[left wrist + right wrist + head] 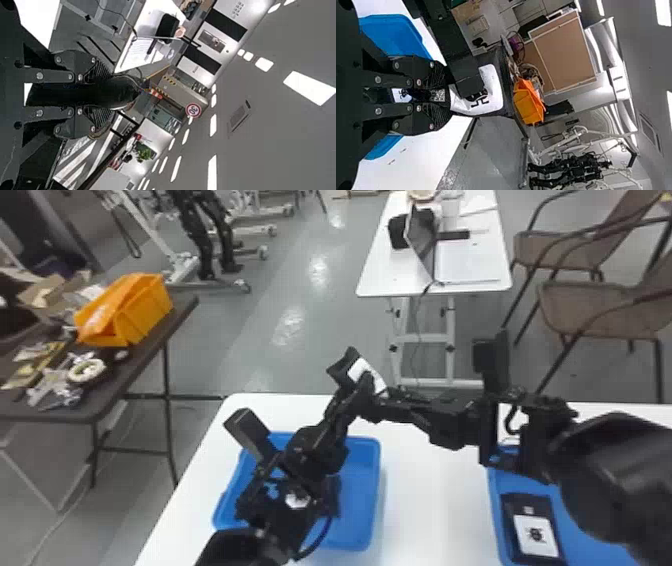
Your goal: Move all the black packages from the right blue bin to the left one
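Head view has wht tbl [425,510], gry flr [250,355] beyond.

Bright white ceiling panels [310,88] light the room strongly from above — glossy glare pools on the grey floor [290,327], while the white tabletop [425,500] looks nearly washed out.

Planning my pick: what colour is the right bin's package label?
The label is white with black marks, clearest in the head view.

I look forward-down from the head, outward from both wrists; head and right share one orange plastic bin [145,312].
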